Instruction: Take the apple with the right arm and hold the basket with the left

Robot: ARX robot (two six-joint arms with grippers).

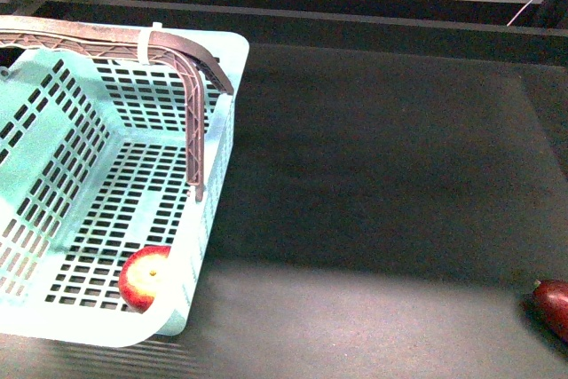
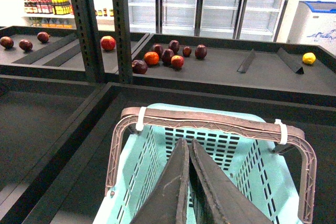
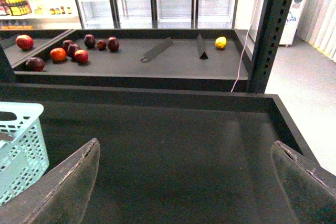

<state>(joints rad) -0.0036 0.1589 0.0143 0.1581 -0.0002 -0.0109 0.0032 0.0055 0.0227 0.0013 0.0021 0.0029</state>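
Apple, red with a yellow blush, lies inside the mint-green basket on its slotted floor, in the near corner against the wall facing the open dark surface; nothing else shows in the basket. Its brown latticed handle stands raised over the rim. A darker maroon apple sits well apart at the surface's right edge, seen only in the front view. The left wrist view alone shows the left pincer with fingers pressed together above the basket, whether on anything I cannot tell. The right wrist view shows the right pincer spread wide and empty over the bare surface, beside the basket's edge.
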